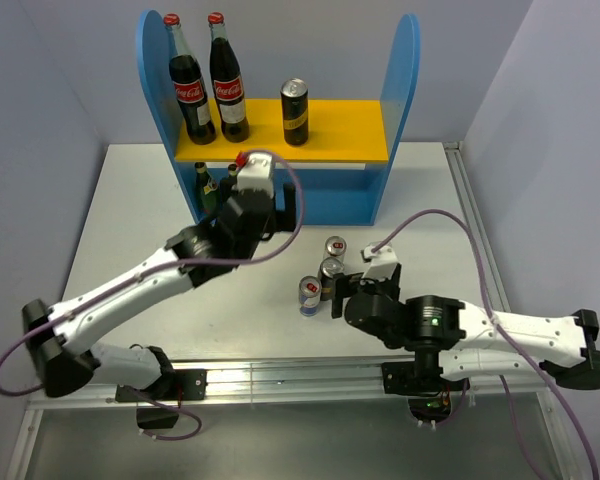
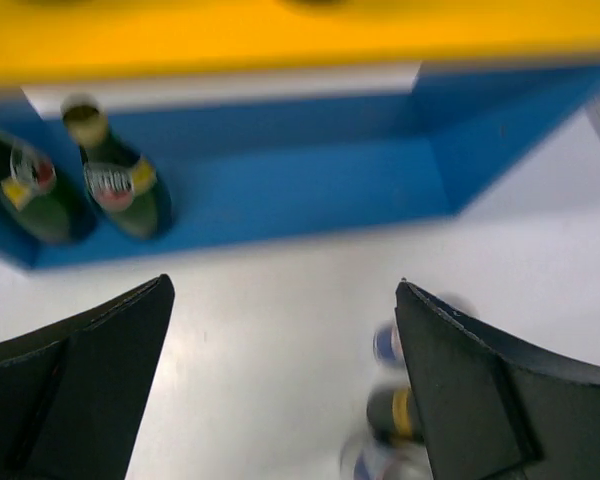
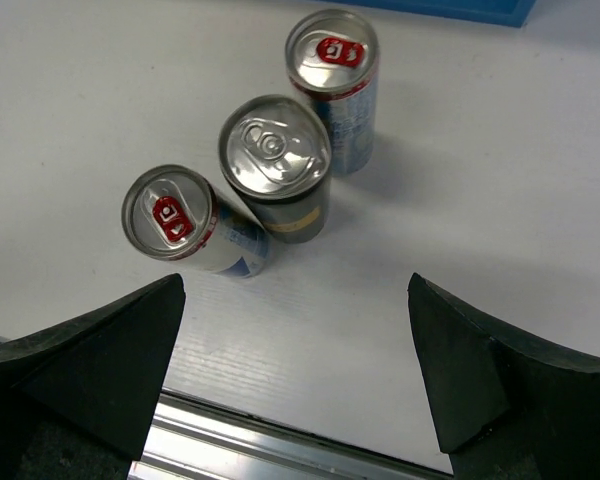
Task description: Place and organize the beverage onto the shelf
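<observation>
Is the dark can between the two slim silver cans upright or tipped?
Upright: the dark can stands on its base, round silver lid facing up.

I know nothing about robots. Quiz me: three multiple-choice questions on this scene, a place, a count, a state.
1. In the shelf, the green bottles stand: A on the top board; B on the lower tier; C atop a side panel.
2. Cans on the table: A one; B three; C five.
3. The right gripper is: A open, empty; B shut on a can; C shut on a bottle.
1B, they stand under the yellow board. 2B, two slim cans flank one dark can. 3A, its fingers spread wide, nothing between.
</observation>
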